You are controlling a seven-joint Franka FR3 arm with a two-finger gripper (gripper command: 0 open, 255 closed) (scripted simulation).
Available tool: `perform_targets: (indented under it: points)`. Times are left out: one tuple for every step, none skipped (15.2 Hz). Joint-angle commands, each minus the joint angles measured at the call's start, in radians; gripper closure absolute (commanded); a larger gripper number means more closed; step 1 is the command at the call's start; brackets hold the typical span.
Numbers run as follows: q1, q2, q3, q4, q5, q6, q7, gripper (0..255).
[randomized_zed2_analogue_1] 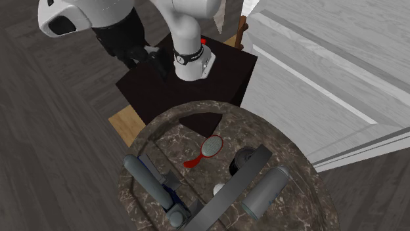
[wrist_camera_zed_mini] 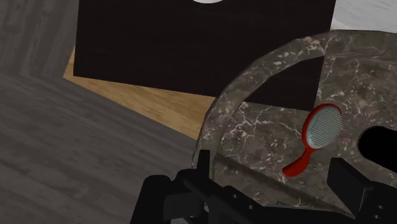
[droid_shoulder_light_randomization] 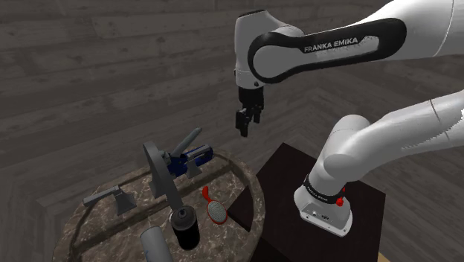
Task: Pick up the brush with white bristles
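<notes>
Pickup not yet begun.
Jaws hang apart and empty, high above the surface (wrist_camera_zed_mini: 254, 127); brush (droid_shoulder_light_randomization: 216, 211) lies untouched near the edge by the stand (droid_shoulder_light_randomization: 276, 175).

Brush (randomized_zed2_analogue_1: 209, 148) on round table (randomized_zed2_analogue_1: 309, 190), just beside bottle (randomized_zed2_analogue_1: 246, 157), stand (randomized_zed2_analogue_1: 227, 82) behind table

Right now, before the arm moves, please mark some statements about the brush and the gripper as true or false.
1. The brush lies on the table. True.
2. The gripper holds the brush. False: it hangs open in the air, apart from the brush.
3. The brush handle is blue. False: it is red.
4. A black container stands beside the brush. True.
</notes>
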Motion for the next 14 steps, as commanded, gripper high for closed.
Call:
perform_targets:
  points:
    - [0.016,0.04,0.042,-0.035,0.028,0.081,0.038,0]
    - [0.024,0.06,0.061,-0.048,0.039,0.116,0.055,0]
    - [0.031,0.083,0.081,-0.059,0.051,0.151,0.073,0]
    - [0.037,0.107,0.101,-0.068,0.061,0.187,0.091,0]
    - [0.043,0.134,0.121,-0.076,0.071,0.224,0.108,0]
    - [0.049,0.163,0.141,-0.082,0.079,0.261,0.127,0]
    - [0.054,0.194,0.161,-0.087,0.087,0.298,0.145,0]
    - [0.057,0.228,0.182,-0.089,0.092,0.336,0.165,0]
    - [0.06,0.263,0.202,-0.09,0.096,0.375,0.185,0]
    - [0.062,0.3,0.223,-0.09,0.098,0.413,0.206,0]
    - [0.062,0.34,0.244,-0.088,0.097,0.452,0.228,0]
    - [0.062,0.381,0.264,-0.084,0.093,0.49,0.251,0]
    - [0.06,0.424,0.285,-0.079,0.085,0.528,0.277,0]
    - [0.057,0.468,0.304,-0.072,0.073,0.566,0.305,0]
